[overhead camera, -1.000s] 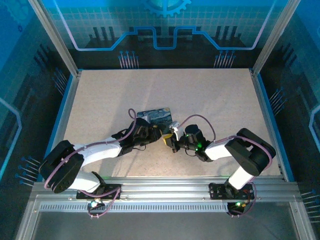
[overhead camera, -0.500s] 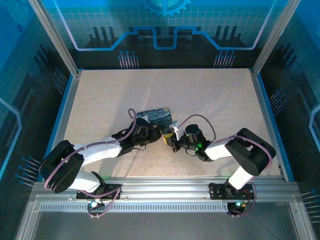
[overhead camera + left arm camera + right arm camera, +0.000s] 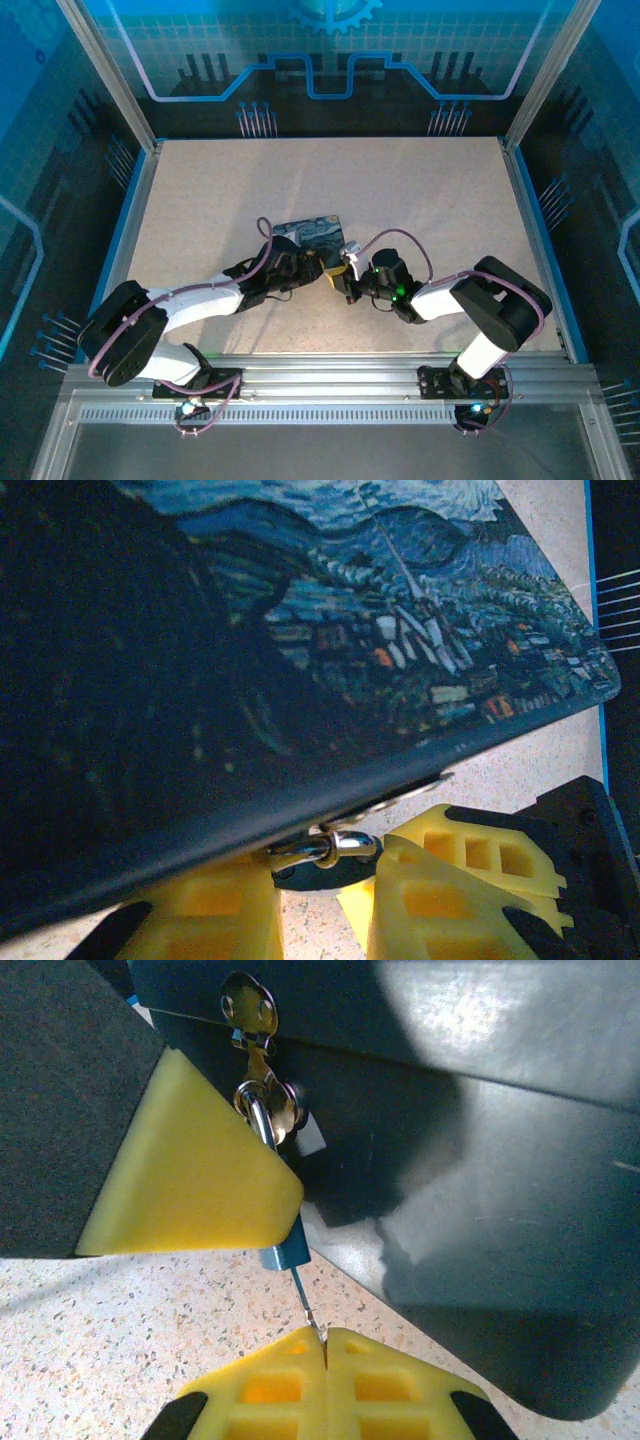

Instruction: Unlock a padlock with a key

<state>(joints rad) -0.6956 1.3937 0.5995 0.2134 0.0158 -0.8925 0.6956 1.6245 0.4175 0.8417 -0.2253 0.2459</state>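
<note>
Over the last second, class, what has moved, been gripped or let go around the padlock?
Nothing visibly changed. The left gripper stays closed on the padlock hanging from the printed case; the right gripper keeps its jaws shut on the key beneath it.

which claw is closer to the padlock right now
Left. The left claw is closed around the padlock at the case's edge. The right claw sits apart from it, shut on the key pointing at it.

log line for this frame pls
left fingers: clamped on padlock, hung from hasp of case | right fingers: shut on key | key: tip at padlock's underside, insertion unclear
</note>
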